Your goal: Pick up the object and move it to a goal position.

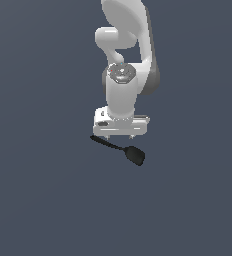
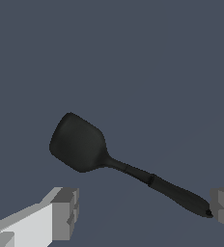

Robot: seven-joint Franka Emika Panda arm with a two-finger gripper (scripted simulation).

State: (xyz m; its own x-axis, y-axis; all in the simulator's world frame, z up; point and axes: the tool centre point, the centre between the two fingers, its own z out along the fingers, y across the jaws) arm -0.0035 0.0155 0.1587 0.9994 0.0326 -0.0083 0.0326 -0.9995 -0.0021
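Centre of the exterior frame: gripper [image 1: 119, 136] points down over the black spatula [image 1: 122, 149], head toward lower right. Wrist view: jaws spread wide, handle tip just beside one finger [image 2: 223, 208], possibly touching; nothing gripped.

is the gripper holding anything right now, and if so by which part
Nothing is held. The gripper is open, its fingers spread wide on either side of the small black spatula, whose handle end lies close to one finger without being clamped.
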